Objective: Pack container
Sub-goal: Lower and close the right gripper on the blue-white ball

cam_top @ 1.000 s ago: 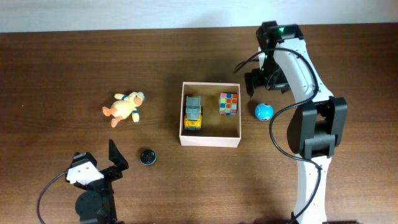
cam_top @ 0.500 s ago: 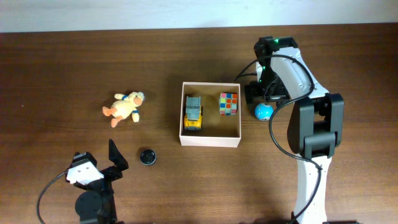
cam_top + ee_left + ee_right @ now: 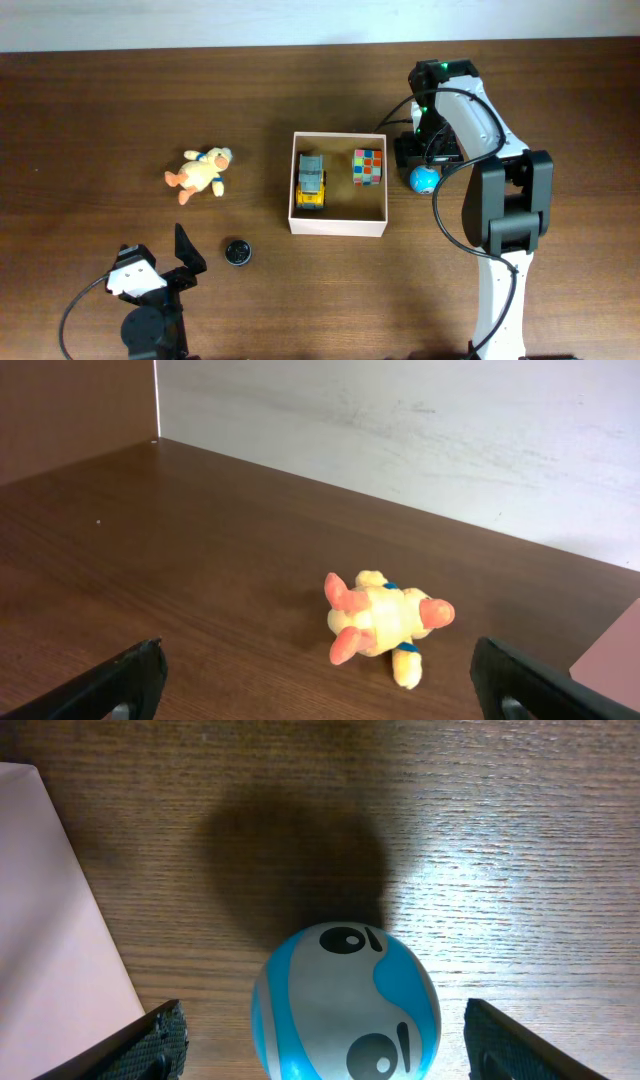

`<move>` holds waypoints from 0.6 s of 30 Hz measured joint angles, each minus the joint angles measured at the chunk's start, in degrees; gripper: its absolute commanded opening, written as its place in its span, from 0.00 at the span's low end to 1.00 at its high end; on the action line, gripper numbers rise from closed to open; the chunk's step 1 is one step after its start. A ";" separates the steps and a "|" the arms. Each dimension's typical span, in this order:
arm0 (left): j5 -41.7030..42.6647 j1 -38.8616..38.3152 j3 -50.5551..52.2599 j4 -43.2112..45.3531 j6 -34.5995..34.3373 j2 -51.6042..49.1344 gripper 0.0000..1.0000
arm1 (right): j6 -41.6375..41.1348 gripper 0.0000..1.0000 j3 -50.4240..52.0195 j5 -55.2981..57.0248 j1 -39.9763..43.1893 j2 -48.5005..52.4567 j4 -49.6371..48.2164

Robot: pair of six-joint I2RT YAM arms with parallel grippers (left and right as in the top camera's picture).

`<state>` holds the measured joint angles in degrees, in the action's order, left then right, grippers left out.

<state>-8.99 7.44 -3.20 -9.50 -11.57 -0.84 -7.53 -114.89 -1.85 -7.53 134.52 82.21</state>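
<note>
The container (image 3: 338, 228) is a shallow white box, tan inside, mid-table. It holds a yellow-grey toy truck (image 3: 311, 181) and a colour cube (image 3: 368, 167). A blue-and-white ball (image 3: 424, 180) lies just right of the box; in the right wrist view it (image 3: 345, 1000) sits between my open right gripper's fingers (image 3: 325, 1040), untouched, with the box wall (image 3: 50, 930) at left. My right gripper (image 3: 422, 158) hangs over the ball. A yellow plush duck (image 3: 199, 172) lies at left, ahead of my open, empty left gripper (image 3: 320, 685) in the left wrist view (image 3: 383, 622). My left gripper (image 3: 165, 265) rests at the near left.
A small black round disc (image 3: 237, 252) lies on the table between the left gripper and the box. The table's far edge meets a white wall (image 3: 450, 440). The right arm's cables (image 3: 445, 205) loop beside the ball.
My right gripper moved toward me and down from the far side of the box to just over the ball. The left arm and the toys have not moved.
</note>
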 measured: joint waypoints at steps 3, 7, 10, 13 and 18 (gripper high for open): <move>0.00 0.00 0.00 0.00 0.00 0.00 0.99 | 0.00 0.83 0.00 0.00 0.00 0.00 0.00; 0.00 0.00 0.00 0.00 -0.02 0.00 0.99 | 0.02 0.82 0.68 0.00 0.00 0.00 -0.22; 0.00 0.00 0.00 0.00 0.00 0.00 0.99 | -0.02 0.81 2.10 0.00 0.00 0.00 -0.61; 0.00 0.00 0.00 0.00 0.00 0.00 0.99 | -0.04 0.77 4.15 -0.04 0.00 0.00 -1.53; 0.00 0.00 0.00 0.00 0.00 0.00 0.99 | 0.02 0.71 4.83 -0.22 0.04 0.00 -2.12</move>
<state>-8.99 7.44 -3.20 -9.50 -11.57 -0.84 -7.51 -110.06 -2.07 -7.49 134.52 80.09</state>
